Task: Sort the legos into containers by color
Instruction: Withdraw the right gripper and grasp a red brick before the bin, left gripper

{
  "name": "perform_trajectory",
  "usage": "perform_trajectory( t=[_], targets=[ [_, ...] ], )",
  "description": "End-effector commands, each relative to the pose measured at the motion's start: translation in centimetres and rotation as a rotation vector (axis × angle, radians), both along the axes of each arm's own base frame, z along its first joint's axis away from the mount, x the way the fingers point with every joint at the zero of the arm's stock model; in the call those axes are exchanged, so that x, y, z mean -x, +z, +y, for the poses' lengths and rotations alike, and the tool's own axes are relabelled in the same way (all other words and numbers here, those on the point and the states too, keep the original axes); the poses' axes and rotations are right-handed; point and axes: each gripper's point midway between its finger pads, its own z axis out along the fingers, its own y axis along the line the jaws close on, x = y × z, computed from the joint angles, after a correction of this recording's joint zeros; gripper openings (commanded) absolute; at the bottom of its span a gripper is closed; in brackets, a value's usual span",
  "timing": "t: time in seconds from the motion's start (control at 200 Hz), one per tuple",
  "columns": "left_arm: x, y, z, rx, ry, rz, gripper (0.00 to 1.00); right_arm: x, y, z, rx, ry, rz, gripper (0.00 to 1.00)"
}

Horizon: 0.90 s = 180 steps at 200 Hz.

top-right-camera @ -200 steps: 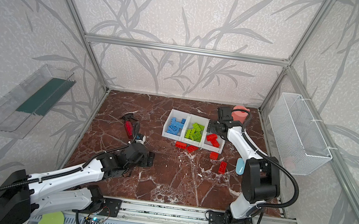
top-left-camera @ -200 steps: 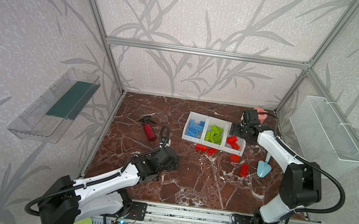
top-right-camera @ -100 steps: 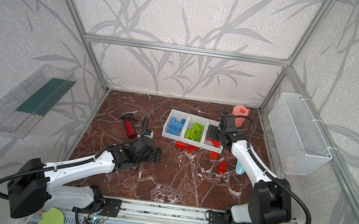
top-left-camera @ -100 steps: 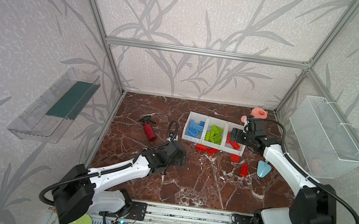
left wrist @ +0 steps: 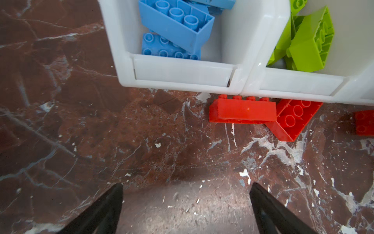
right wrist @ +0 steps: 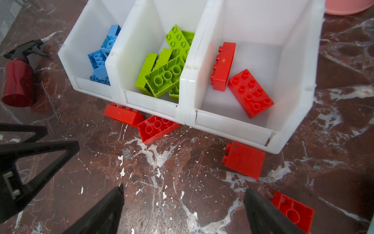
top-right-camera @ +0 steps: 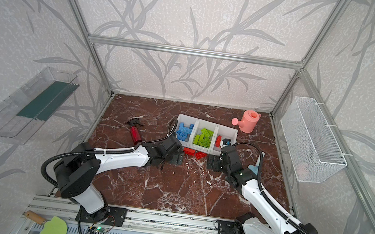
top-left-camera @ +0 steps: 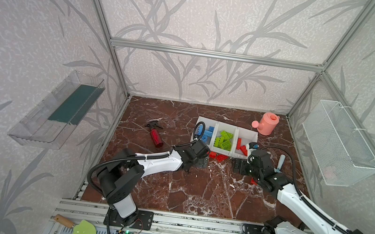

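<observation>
Both pincers are released and empty. My left pincer (left wrist: 186, 187) hangs with its jaws spread wide just in front of the containers (right wrist: 183, 91), and my right pincer (right wrist: 184, 189) stands equally wide in front of them.

The legos left to sort are all red and lie on the worktop (right wrist: 182, 162). A long red brick (right wrist: 121, 114) lies up against the containers' front, with a hollow-side-up brick (right wrist: 157, 127) touching it. A third red brick (right wrist: 243, 160) sits just in front of the red bin (right wrist: 232, 125), and a fourth red brick (right wrist: 292, 210) lies farther out.

I judge them light, rigid and smooth-sided, so a skewed grip could squirt one out. I would take each across its short width, on the flat side walls rather than the studs.

The blue bin (left wrist: 176, 71) holds only blue bricks (left wrist: 176, 26) and the middle bin (right wrist: 149, 102) only lime green bricks (right wrist: 164, 77). The red bin holds two red bricks (right wrist: 251, 93), with room to spare.
</observation>
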Motion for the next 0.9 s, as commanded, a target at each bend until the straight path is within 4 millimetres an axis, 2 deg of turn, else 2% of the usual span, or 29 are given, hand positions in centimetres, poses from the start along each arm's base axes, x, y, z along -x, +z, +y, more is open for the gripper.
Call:
perform_trajectory(
  t=[0.0,0.185,0.34,0.555,0.895],
  targets=[
    [-1.1,0.4,-1.4,0.013,-0.021,-0.008,0.97,-0.1,1.0,-0.9,-0.016,-0.050,-0.070,0.94],
    [-2.5,-0.4,-3.1,0.013,-0.022,0.008,0.98,0.6,0.0,-1.9,-0.030,-0.099,-0.093,0.93],
    [-3.5,-1.5,-4.5,0.008,-0.042,0.020,0.97,0.7,-0.5,-2.0,-0.033,-0.100,-0.098,0.94],
    [-4.6,-2.2,-5.5,-0.012,-0.046,0.026,0.96,0.8,-1.2,-1.8,-0.040,-0.091,-0.090,0.94],
    [-5.8,-3.0,-6.0,-0.022,-0.034,0.038,0.92,0.7,-1.8,-1.5,-0.042,-0.083,-0.076,0.93]
  ],
)
